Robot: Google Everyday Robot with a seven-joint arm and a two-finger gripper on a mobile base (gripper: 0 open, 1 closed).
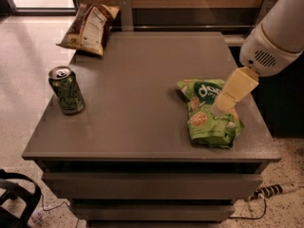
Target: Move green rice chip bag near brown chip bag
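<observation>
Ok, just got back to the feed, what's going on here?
The robot's arm reaches in from the right, its gripper over the green rice chip bag, which lies flat on the right side of the grey table. The brown chip bag sits at the far left corner, with a green soda can near the left edge. The two bags are far apart.

Two bags, one soda can (66, 90), one gripper (220, 107).
One green rice chip bag (205, 123) at 3 o'clock, gripper over it; one brown chip bag (88, 27) at 11; the can at 9.
</observation>
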